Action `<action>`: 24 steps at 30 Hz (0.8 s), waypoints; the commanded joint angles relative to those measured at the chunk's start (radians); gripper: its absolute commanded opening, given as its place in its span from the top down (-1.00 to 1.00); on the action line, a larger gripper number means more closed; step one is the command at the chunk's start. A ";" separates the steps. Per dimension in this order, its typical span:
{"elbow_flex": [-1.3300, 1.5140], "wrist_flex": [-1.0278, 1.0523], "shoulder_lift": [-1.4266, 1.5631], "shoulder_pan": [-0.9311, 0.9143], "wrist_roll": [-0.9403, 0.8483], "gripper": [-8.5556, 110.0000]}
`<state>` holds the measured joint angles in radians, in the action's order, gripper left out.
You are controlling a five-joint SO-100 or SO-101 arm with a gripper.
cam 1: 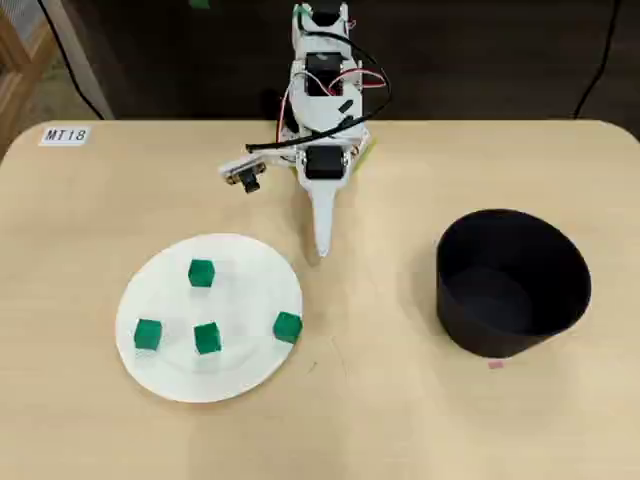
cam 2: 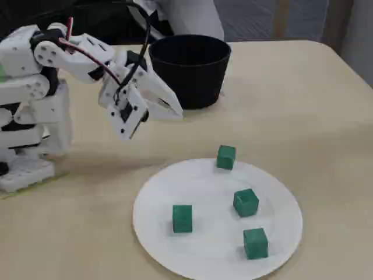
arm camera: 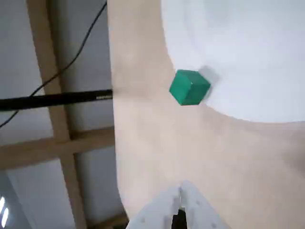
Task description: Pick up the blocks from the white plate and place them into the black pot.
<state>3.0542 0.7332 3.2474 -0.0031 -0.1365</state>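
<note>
1. The pincer hangs above bare table in the overhead view, its tip just past the upper right rim of the plate and well to the left of the pot.
2. Its two fingers lie pressed together with no gap; in the wrist view the pincer shows only a thin seam between the pale fingers, and nothing is held.
3. In the fixed view the pincer is raised off the table and tilted downward, between the pot behind it and the plate in front.
4. All four green blocks rest on the plate, none touching the pincer or each other.
5. In the overhead view the right block sits at the plate's right edge, below and slightly left of the pincer tip.
6. The top block lies left of the tip, further onto the plate.
7. The middle block and the left block lie lower and further left, well apart from the pincer.
8. The wrist view shows one block at the plate's rim, above the fingertips in the picture, with bare table between them.
9. The pot stands upright on the right side of the table in the overhead view; what shows of its inside is dark.
</note>
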 commanded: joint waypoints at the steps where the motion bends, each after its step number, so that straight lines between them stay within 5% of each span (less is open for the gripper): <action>1: -0.097 0.207 -0.003 -0.219 0.032 0.90; 13: -0.183 0.218 -0.026 -0.209 0.031 0.90; 19: -0.727 0.279 -0.509 -0.164 -0.035 0.90; 24: -1.235 0.508 -0.874 -0.307 -0.141 0.90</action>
<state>2.1460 1.1551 2.4712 -0.2362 -0.2347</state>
